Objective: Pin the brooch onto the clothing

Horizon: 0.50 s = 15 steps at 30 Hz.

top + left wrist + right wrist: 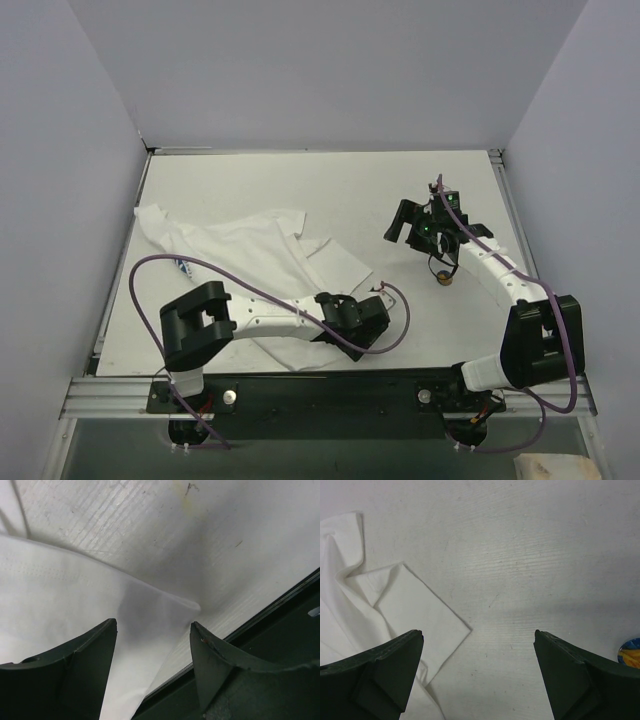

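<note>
The white T-shirt (240, 250) lies crumpled on the left half of the table, with a sliver of its blue print (183, 266) showing at its left. The brooch (443, 279), a tiny round disc, lies on bare table at the right, apart from the shirt; it peeks in at the right edge of the right wrist view (630, 656). My left gripper (352, 335) is open and low, its jaws astride a corner of the shirt (60, 595) by the near table edge. My right gripper (432, 235) is open and empty above bare table, just beyond the brooch, with a sleeve (395, 610) to its left.
The black rail of the table's near edge (280, 630) runs right beside my left gripper (154, 622). White walls enclose the table on three sides. Purple cables loop off both arms. Bare table (520, 555) lies under my right gripper (478, 631).
</note>
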### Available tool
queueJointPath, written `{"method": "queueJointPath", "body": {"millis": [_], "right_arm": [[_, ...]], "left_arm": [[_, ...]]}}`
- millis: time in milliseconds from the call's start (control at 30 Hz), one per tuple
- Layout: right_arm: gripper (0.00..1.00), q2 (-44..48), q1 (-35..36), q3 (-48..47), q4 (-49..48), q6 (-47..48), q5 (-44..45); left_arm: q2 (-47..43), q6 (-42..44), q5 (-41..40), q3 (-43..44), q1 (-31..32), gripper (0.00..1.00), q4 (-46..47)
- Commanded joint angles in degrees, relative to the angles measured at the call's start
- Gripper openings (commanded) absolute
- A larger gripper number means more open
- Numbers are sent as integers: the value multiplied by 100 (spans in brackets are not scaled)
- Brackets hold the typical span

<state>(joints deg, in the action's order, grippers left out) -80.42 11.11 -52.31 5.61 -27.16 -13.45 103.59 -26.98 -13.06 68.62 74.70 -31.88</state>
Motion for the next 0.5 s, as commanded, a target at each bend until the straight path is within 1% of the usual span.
{"method": "queueJointPath", "body": {"millis": [0,167,200,300,333,400,433,467], "right_arm": [[100,-61,-39,-121,134,-26,-35],[100,-61,-57,-130,134,0,-35],[100,-61,-57,-139,134,-9,-35],[100,-61,-65,-147,160,9,-43],[100,-61,-57,-147,151,9,-43],[100,-44,-57,-147,151,26,-43],[100,-35,-57,-147,160,35,-43],[100,-26,-57,-147,177,44,-43]], "left_arm": [[134,-158,198,126,36,67,524],[240,-219,357,-24,71,66,744],[293,-228,383,-41,71,64,753],[416,-246,366,-33,71,53,709],[434,-255,331,-42,71,41,675],[425,-299,164,-68,71,29,622],[408,-299,102,-51,54,20,508],[329,-299,-63,-42,45,4,472]]}}
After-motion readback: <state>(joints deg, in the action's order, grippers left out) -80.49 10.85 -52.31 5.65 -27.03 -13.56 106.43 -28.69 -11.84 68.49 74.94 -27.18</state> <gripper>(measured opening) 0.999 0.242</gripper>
